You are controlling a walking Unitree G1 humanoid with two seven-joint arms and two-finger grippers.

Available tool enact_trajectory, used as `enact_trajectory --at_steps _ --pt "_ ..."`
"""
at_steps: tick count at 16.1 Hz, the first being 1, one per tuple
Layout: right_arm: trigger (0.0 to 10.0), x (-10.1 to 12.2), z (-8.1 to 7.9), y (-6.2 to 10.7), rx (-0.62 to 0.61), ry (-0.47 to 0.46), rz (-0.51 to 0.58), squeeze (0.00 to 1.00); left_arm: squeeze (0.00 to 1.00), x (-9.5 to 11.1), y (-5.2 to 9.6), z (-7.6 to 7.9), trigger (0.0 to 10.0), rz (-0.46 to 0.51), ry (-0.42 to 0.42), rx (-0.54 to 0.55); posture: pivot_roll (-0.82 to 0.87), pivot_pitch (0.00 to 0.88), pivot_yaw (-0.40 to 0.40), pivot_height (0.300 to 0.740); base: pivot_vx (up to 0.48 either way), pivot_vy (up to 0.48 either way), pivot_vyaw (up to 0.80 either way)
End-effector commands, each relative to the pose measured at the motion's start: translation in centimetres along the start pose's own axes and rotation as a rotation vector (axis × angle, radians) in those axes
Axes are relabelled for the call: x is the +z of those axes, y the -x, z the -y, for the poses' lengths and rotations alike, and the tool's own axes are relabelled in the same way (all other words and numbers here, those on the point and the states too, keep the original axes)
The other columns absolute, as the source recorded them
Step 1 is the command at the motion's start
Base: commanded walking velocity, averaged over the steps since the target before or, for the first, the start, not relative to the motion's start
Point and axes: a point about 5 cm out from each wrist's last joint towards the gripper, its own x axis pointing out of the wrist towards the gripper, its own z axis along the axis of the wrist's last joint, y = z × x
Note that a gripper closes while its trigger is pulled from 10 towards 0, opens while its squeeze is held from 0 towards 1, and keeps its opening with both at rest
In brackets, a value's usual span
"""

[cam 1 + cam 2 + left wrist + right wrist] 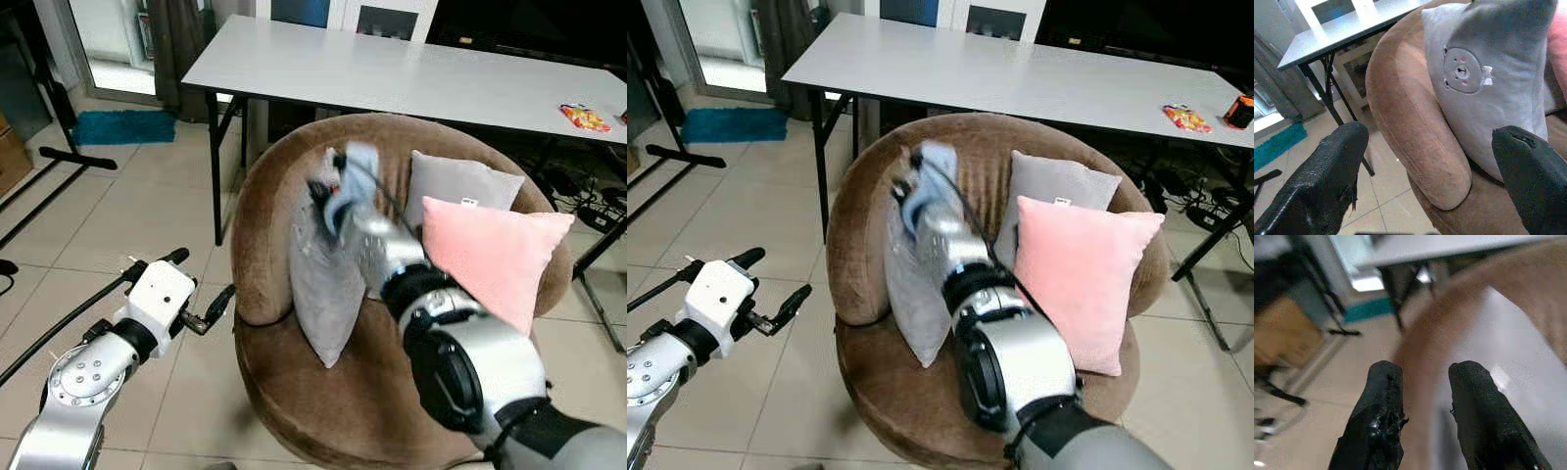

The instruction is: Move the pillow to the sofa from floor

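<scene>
Task's thing: I see the grey bear-print pillow (323,284) already off the floor, standing on edge on the seat of the round brown sofa chair (269,211), leaning into its left armrest and backrest.

Long axis: it runs up and down, top corner high against the backrest, lower corner on the seat cushion.

Right claw (1422,396): it sits at the pillow's top edge. In the head views it is blurred; the right wrist view shows its two fingers a little apart with nothing between them, so I judge it is not pinching the fabric.

Direction from right claw: the pillow lies directly below and just ahead of the fingertips, touching or nearly so; I cannot tell which.

Left claw (201,294): spread wide and empty, outside the armrest; the pillow lies ahead of it, beyond the armrest.

Nearer arm: the right one, clearly.

Neighbours: a plain grey cushion (460,186) and a pink cushion (495,255) lie beyond the right claw's far side, away from the left claw.

Judgement: placement looks essentially done; my next move turns on drawing the right claw straight back without toppling the pillow.
</scene>
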Motion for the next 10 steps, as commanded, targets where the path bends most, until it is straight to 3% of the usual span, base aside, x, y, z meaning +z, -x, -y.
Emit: enact_trajectory --at_steps 1,2,3,4,5,6,8,9,10 --pt "10.0 1.2 -1.5 -0.1 0.082 -0.048 0.045 0.63 0.43 0.0 0.0 0.0 10.0 -0.002 -0.009 -0.008 0.12 0.0 -0.097 0.74 0.0 0.0 0.0" --pt "10.0 2.1 -0.5 0.1 0.098 -0.038 0.091 0.0 0.43 0.0 0.0 0.0 10.0 0.001 -0.01 -0.008 0.12 0.0 -0.096 0.74 0.0 0.0 0.0" --pt "10.0 2.6 0.2 0.4 0.131 -0.021 0.129 0.0 0.42 0.1 0.0 0.0 10.0 0.007 -0.007 -0.001 0.11 0.0 -0.097 0.74 0.0 0.0 0.0" --pt "10.0 3.1 1.9 1.4 0.166 0.023 0.19 0.0 0.42 0.3 -0.1 0.0 10.0 0.025 0.011 0.035 0.11 0.0 -0.1 0.74 0.0 0.0 0.0" --pt "10.0 2.5 4.8 3.0 0.08 0.068 0.22 0.0 0.42 0.6 0.0 0.0 10.0 0.047 0.063 0.108 0.1 0.0 -0.101 0.74 0.0 0.0 0.0" --pt "10.0 2.2 5.5 3.6 0.048 0.084 0.218 0.0 0.42 0.7 0.0 0.0 10.0 0.052 0.08 0.131 0.09 0.0 -0.1 0.74 0.0 0.0 0.0" --pt "10.0 0.7 7.9 7.2 -0.056 0.183 0.248 0.0 0.42 1.3 0.4 0.0 10.0 0.088 0.094 0.253 0.07 0.0 -0.091 0.74 0.0 0.0 -0.77" --pt "10.0 0.4 8.4 8.1 -0.092 0.207 0.247 0.0 0.42 1.5 0.5 -0.3 10.0 0.102 0.093 0.292 0.06 0.0 -0.089 0.74 0.0 0.0 -0.8" --pt "10.0 -0.3 9.4 9.9 -0.166 0.227 0.238 0.0 0.42 2.1 0.5 -0.4 10.0 0.127 0.098 0.331 0.05 0.0 -0.084 0.74 0.0 0.0 0.0"
